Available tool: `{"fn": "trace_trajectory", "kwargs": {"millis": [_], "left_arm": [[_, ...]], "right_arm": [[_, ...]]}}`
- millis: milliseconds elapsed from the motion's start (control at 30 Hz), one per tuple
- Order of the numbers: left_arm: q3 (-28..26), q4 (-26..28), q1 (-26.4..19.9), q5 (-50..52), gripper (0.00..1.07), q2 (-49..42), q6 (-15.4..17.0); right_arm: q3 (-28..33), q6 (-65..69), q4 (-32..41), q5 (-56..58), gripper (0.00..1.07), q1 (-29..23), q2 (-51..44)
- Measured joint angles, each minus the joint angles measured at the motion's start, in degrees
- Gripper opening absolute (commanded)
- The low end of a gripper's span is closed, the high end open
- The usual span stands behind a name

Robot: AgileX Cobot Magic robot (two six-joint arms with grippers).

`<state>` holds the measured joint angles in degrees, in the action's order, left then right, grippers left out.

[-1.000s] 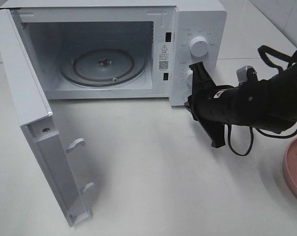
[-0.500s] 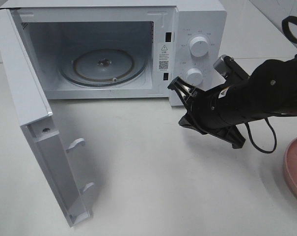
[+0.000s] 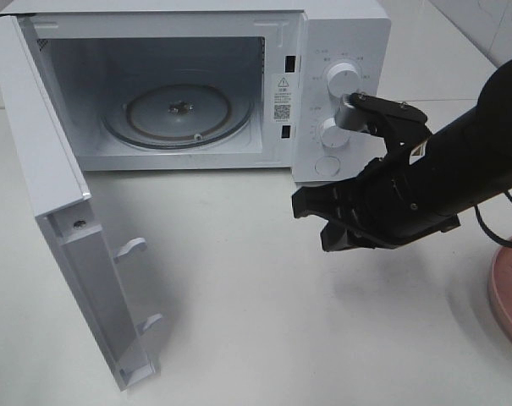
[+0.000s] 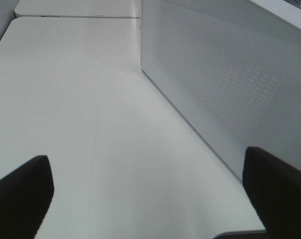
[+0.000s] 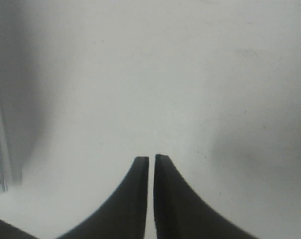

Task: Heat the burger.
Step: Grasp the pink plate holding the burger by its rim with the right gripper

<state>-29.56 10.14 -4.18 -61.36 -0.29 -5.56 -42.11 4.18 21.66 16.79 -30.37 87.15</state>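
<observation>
The burger is out of view in every frame. In the exterior view the white microwave stands at the back with its door swung wide to the left and a bare glass turntable inside. My right gripper hovers over the table in front of the control panel, pointing left. In the right wrist view the right gripper shows only a hairline slit between its fingertips, with nothing in it. The left gripper is open beside the microwave's perforated side wall, out of the exterior view.
A round pink plate peeks in at the right edge of the table. Two knobs sit on the microwave's panel just behind the right arm. The open door juts toward the table's front left.
The right arm has swung away from the microwave's knobs, turned, and come down and toward the front, so its gripper now points left over the table. The left gripper has stayed open.
</observation>
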Motion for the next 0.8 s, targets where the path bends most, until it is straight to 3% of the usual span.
{"fn": "trace_trajectory", "kwargs": {"millis": [300, 433, 467, 533, 567, 600, 633, 667, 700, 733, 767, 800], "left_arm": [[0.0, 0.0, 0.0, 0.0, 0.98, 0.0, 0.0], [0.0, 0.0, 0.0, 0.0, 0.98, 0.0, 0.0], [0.0, 0.0, 0.0, 0.0, 0.98, 0.0, 0.0], [0.0, 0.0, 0.0, 0.0, 0.98, 0.0, 0.0], [0.0, 0.0, 0.0, 0.0, 0.98, 0.0, 0.0], [0.0, 0.0, 0.0, 0.0, 0.98, 0.0, 0.0], [0.0, 0.0, 0.0, 0.0, 0.98, 0.0, 0.0], [0.0, 0.0, 0.0, 0.0, 0.98, 0.0, 0.0], [0.0, 0.0, 0.0, 0.0, 0.98, 0.0, 0.0], [0.0, 0.0, 0.0, 0.0, 0.98, 0.0, 0.0], [0.0, 0.0, 0.0, 0.0, 0.98, 0.0, 0.0], [0.0, 0.0, 0.0, 0.0, 0.98, 0.0, 0.0]], "right_arm": [[0.0, -1.32, -6.13, 12.55, 0.16, 2.52, -2.01], [0.06, -1.38, -11.06, 17.99, 0.26, 4.41, -4.87], [0.06, -1.38, -13.12, 19.71, 0.34, 5.44, -6.02], [0.06, -1.38, -13.98, 20.8, 0.37, 6.13, -6.53], [0.06, -1.38, -15.7, 22.63, 0.45, 7.45, -7.62], [0.06, -1.38, -15.7, 22.63, 0.45, 7.45, -7.62], [0.06, -1.38, -17.53, 24.24, 0.5, 8.59, -8.59], [0.06, -1.38, -18.51, 25.1, 0.63, 9.22, -9.05], [0.06, -1.38, -18.51, 25.1, 0.63, 9.22, -9.05], [0.06, -1.38, -20.4, 26.53, 0.75, 10.26, -9.63], [0.06, -1.38, -20.4, 26.53, 0.75, 10.26, -9.63], [0.06, -1.38, -21.2, 27.16, 0.82, 10.77, -9.74]]}}
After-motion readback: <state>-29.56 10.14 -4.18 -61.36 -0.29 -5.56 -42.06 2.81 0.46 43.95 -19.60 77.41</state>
